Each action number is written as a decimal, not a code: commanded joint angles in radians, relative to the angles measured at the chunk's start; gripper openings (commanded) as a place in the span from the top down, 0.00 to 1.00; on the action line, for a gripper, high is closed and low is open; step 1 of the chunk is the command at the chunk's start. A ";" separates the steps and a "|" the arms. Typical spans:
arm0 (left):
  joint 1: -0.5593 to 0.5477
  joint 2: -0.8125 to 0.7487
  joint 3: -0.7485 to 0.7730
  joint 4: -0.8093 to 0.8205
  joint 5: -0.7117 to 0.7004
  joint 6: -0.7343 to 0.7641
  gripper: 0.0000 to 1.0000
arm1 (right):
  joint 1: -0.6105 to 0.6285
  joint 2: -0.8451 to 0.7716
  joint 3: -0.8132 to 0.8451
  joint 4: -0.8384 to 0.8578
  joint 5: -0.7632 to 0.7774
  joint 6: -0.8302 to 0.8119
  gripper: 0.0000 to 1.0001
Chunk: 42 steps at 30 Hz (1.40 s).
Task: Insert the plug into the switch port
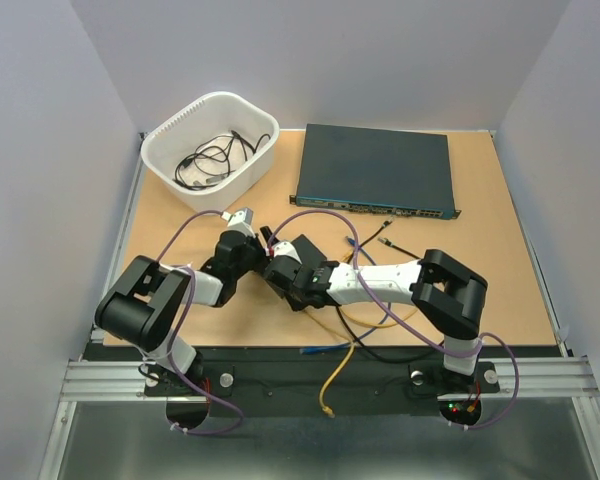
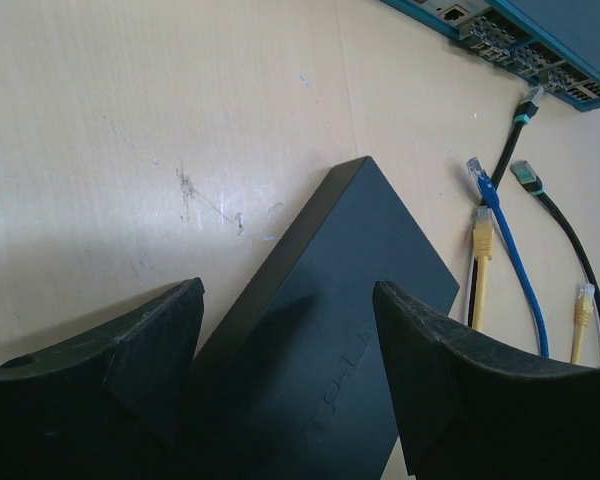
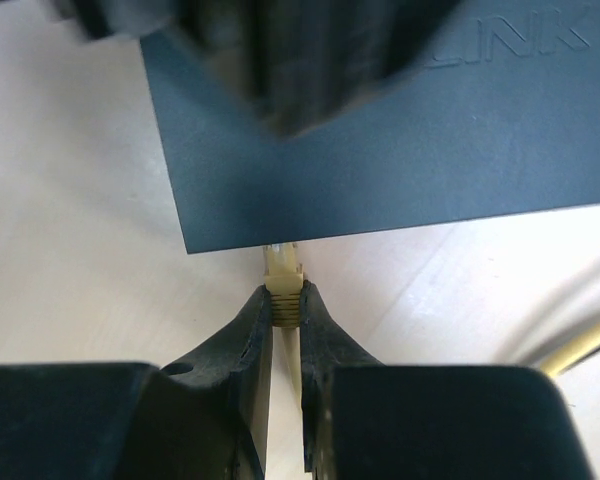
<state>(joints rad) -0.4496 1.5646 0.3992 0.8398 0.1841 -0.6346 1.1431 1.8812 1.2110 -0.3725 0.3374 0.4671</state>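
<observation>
Low in the middle of the right wrist view, the right end effector (image 3: 285, 300) pinches a yellow plug (image 3: 283, 270), its tip at the bottom edge of the small black box (image 3: 380, 150); the port itself is hidden. The left end effector (image 2: 288, 295) gapes wide over that box.

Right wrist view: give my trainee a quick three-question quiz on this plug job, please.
1. True or false: the right gripper is shut on the yellow plug.
2. The plug's tip is: A at an edge of the black box; B on top of it; C far from it.
3. Fill in: the left gripper has its jaws ____ over the box.
Key: 1 true; 2 A; 3 open.
</observation>
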 commanded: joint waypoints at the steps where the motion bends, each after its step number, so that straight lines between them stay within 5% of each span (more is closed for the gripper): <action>1: -0.032 -0.017 -0.077 -0.117 0.081 -0.034 0.20 | -0.008 -0.034 0.068 0.063 0.158 -0.097 0.99; 15: -0.118 -0.089 -0.138 -0.068 0.094 -0.071 0.20 | -0.011 -0.056 0.051 0.299 -0.032 -0.458 0.99; 30: -0.213 -0.140 -0.163 -0.028 0.094 -0.157 0.20 | -0.054 0.038 0.177 0.484 -0.077 -0.334 1.00; 42: -0.195 -0.178 -0.077 -0.240 -0.012 -0.074 0.19 | -0.052 0.019 0.114 0.483 0.004 -0.309 1.00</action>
<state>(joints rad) -0.5556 1.4128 0.3088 0.7517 -0.0574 -0.6418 1.1290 1.9064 1.2560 -0.3870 0.2668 0.0834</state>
